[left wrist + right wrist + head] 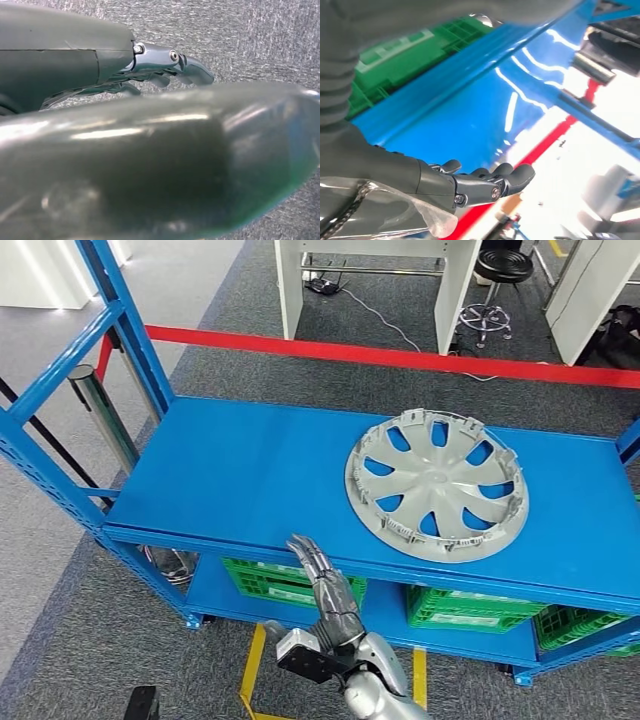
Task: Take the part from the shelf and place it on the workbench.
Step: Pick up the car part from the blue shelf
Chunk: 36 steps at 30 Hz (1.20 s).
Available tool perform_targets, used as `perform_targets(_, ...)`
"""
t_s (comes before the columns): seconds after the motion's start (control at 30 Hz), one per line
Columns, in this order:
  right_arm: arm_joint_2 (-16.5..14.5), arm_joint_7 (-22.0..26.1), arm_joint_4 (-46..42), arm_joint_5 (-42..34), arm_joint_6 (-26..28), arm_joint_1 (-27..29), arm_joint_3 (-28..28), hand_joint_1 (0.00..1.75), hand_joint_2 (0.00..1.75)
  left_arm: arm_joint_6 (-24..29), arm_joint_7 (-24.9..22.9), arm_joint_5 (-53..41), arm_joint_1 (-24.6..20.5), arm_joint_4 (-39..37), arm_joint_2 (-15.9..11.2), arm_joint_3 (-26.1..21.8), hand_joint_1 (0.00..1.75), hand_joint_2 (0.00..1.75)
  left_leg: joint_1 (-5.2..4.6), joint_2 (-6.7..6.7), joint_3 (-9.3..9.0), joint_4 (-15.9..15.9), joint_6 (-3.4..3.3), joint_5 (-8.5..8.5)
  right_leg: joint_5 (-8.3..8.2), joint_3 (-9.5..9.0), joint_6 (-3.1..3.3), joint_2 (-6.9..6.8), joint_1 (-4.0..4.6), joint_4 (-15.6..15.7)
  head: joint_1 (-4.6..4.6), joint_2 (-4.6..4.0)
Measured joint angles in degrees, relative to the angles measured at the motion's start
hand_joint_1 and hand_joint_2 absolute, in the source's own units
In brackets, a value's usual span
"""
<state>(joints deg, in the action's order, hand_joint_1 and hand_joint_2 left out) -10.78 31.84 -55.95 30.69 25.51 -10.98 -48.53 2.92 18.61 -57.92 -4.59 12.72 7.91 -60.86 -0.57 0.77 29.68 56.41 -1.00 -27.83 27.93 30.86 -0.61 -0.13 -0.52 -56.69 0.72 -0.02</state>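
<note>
The part is a silver wheel cover (436, 485) lying flat on the right half of the blue shelf's top level (241, 470). My right hand (324, 590) is raised at the shelf's front edge, left of and below the cover and apart from it. Its fingers are stretched out and hold nothing. In the right wrist view the same hand (478, 182) reaches along the blue shelf (471, 110), again with nothing in it. My left hand (113, 65) hangs over the grey carpet, fingers (173, 62) extended and holding nothing.
Green crates (290, 580) fill the lower shelf level. Blue uprights (128, 325) frame the left end. Behind the shelf runs a red barrier strip (392, 358), with a white bench (453, 290) and a stool (502, 270) beyond it. Yellow floor marks (253, 670) lie by my feet.
</note>
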Motion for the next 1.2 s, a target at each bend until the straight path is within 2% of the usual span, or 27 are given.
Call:
perform_targets(0.1,0.87,-0.27,-2.28,0.90,1.00,0.07,-1.48,0.00,1.75,0.05,0.03,0.14,0.09,-0.04,0.00,-0.05,0.00,0.00,0.00,0.00,0.01,0.00,0.00,0.00,0.00,0.01,0.00,-0.02,0.00,0.00,0.01,0.00)
perform_targets(0.17,1.35,-0.89,-3.46,3.19,3.80,0.16,-2.01,0.00,1.75,0.14,0.05,0.28,0.12,-0.05,0.00,-0.09,0.00,0.00,0.00,0.00,0.01,0.00,0.00,0.00,0.00,0.01,0.00,-0.02,0.00,0.00,0.00,0.00)
perform_targets(0.27,2.16,-4.32,-5.84,11.77,10.60,0.52,-2.42,0.00,1.75,0.35,0.24,0.39,0.21,-0.08,0.00,-0.31,0.00,0.00,0.00,0.00,0.01,0.00,0.00,0.00,0.00,0.02,0.00,-0.01,0.00,0.00,0.00,0.00)
perform_targets(0.33,2.64,-7.37,-8.23,20.42,12.51,1.26,-1.90,0.00,1.75,0.49,0.39,0.41,0.27,-0.11,0.00,-0.63,0.00,0.00,0.00,0.00,0.02,0.00,0.00,0.00,0.00,0.03,0.00,-0.01,0.00,0.00,0.00,0.00)
perform_targets(0.43,3.02,-9.49,-11.38,28.29,12.75,2.65,-0.39,0.00,1.75,0.61,0.49,0.48,0.36,-0.13,0.01,-1.11,0.00,0.00,0.00,-0.01,0.04,0.00,0.00,0.00,0.00,0.04,0.00,-0.02,0.01,0.00,-0.01,0.00)
perform_targets(0.7,3.63,-10.24,-15.01,29.68,12.76,3.96,1.40,0.00,1.75,0.68,0.58,0.56,0.38,-0.15,0.09,-1.54,0.00,0.00,0.00,0.00,0.06,0.00,0.00,0.00,0.00,0.06,0.00,-0.01,0.00,0.00,0.01,0.00)
perform_targets(0.8,3.67,-11.28,-16.51,35.63,12.77,4.95,2.64,0.00,1.75,0.72,0.57,0.56,0.39,-0.15,0.10,-1.55,0.00,0.00,0.00,-0.01,0.06,0.01,0.00,0.00,0.00,0.06,0.00,-0.03,0.00,0.00,0.01,0.00)
perform_targets(0.9,3.84,-17.24,-19.95,50.07,12.80,6.98,5.94,0.00,1.75,0.76,0.43,0.44,0.45,-0.17,0.20,-1.57,0.00,0.00,-0.01,-0.02,0.10,0.01,0.00,0.00,0.00,0.08,0.00,-0.06,0.00,0.00,0.00,0.00)
perform_targets(0.97,5.18,-25.98,-22.05,56.10,12.82,6.97,7.08,0.00,1.75,0.77,0.28,0.28,0.46,-0.17,0.30,-1.57,0.00,0.00,-0.01,-0.01,0.12,0.01,0.00,0.00,0.00,0.10,-0.01,-0.03,-0.02,0.00,0.02,0.00)
perform_targets(1.03,6.76,-32.74,-23.17,58.02,12.83,6.18,7.20,0.00,1.75,0.77,0.19,0.22,0.44,-0.17,0.38,-1.58,0.00,0.00,-0.01,-0.01,0.13,0.02,0.00,0.00,-0.01,0.10,-0.02,-0.03,-0.04,0.00,0.02,0.00)
perform_targets(1.2,7.78,-36.15,-23.50,58.34,12.83,5.53,7.06,0.00,1.75,0.77,0.10,0.20,0.44,-0.17,0.40,-1.58,0.00,0.00,-0.02,-0.01,0.14,0.03,0.00,0.00,-0.03,0.10,-0.04,-0.03,-0.04,0.00,0.01,0.00)
